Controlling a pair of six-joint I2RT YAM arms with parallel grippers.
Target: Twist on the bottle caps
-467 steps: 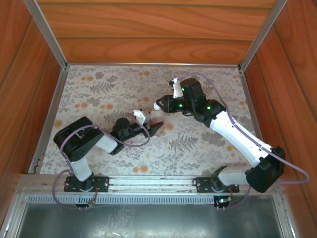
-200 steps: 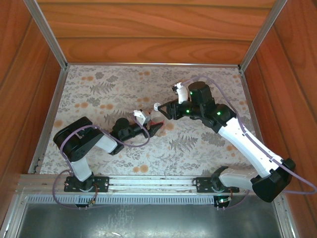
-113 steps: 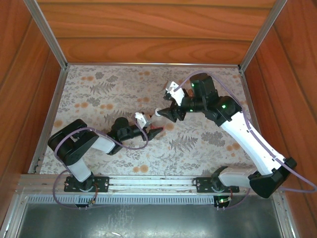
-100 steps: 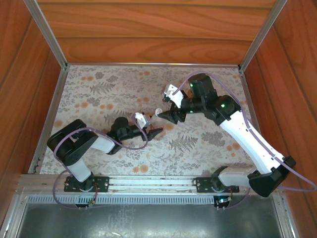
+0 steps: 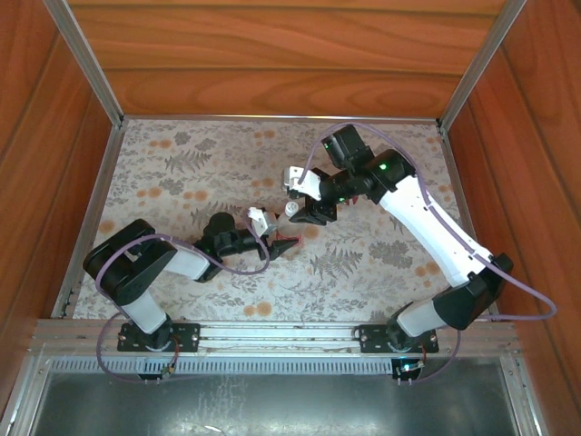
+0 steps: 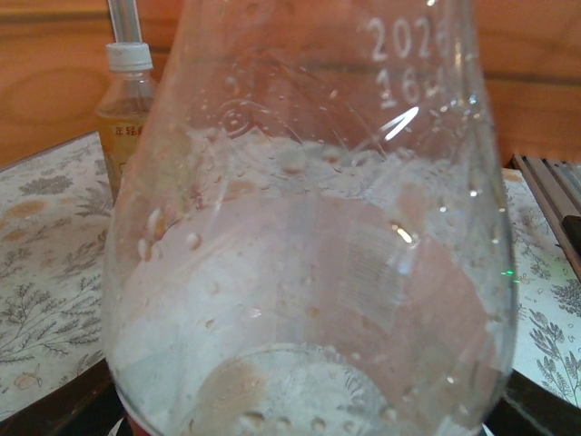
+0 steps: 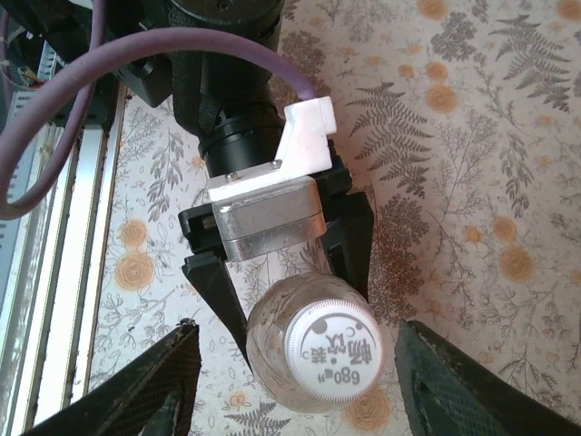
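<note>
The floral counter [image 5: 182, 182] carried everything. Left jaws were clamped tight around the body of the clear bottle [image 7: 272, 331], holding it roughly mid-counter with the neck end up. Behind it, off to the left in the left wrist view, stood the amber bottle [image 6: 123, 123] with its white cap [image 6: 128, 56] already on. Right jaws hung open over the clear bottle's printed cap [image 7: 340, 350], a finger either side, not touching.

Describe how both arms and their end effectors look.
The left arm and right arm have white links, black joints and looping purple cables; the right shows green lights. The left end effector and right end effector have black tapered fingers and white brackets.
</note>
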